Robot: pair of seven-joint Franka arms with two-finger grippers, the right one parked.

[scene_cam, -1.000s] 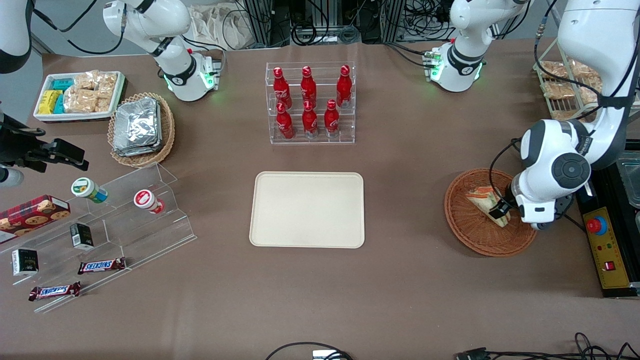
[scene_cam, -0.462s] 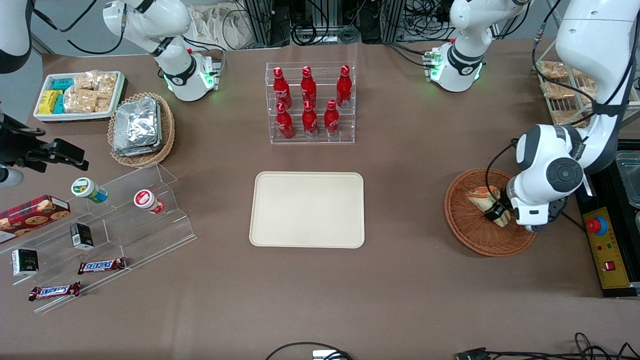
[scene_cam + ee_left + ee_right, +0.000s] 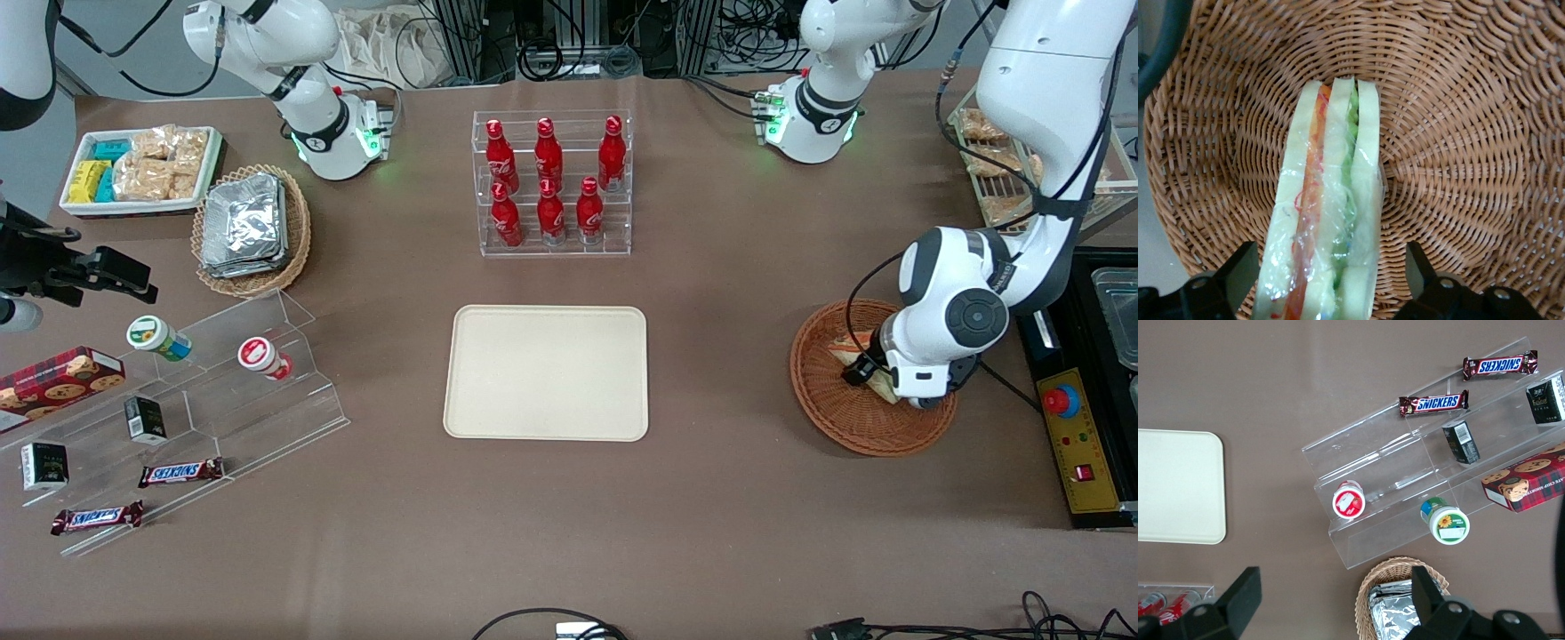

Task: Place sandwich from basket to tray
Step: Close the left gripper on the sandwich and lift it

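Sandwich (image 3: pixel 1327 200) sits wrapped in the basket (image 3: pixel 1458 133), cut edge up. Gripper (image 3: pixel 1327 283) is down in the basket, fingers (image 3: pixel 1238 273) spread wide on either side of the wedge, not clamped. Tray (image 3: pixel 546 372) lies well apart, toward the table's middle.

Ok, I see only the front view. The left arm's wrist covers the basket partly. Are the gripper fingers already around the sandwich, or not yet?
Observer: Around it. In the left wrist view the gripper is open, one finger on each side of the sandwich, with a gap on both sides.
Operator: Does the sandwich lie flat?
Observer: No, it stands on edge in the basket, the orange and green filling layers facing the wrist camera.
Operator: Is it wrapped?
Observer: Yes, clear film covers it.
Operator: And the tray?
Observer: The right wrist view shows a corner of the tray, with nothing on that part.
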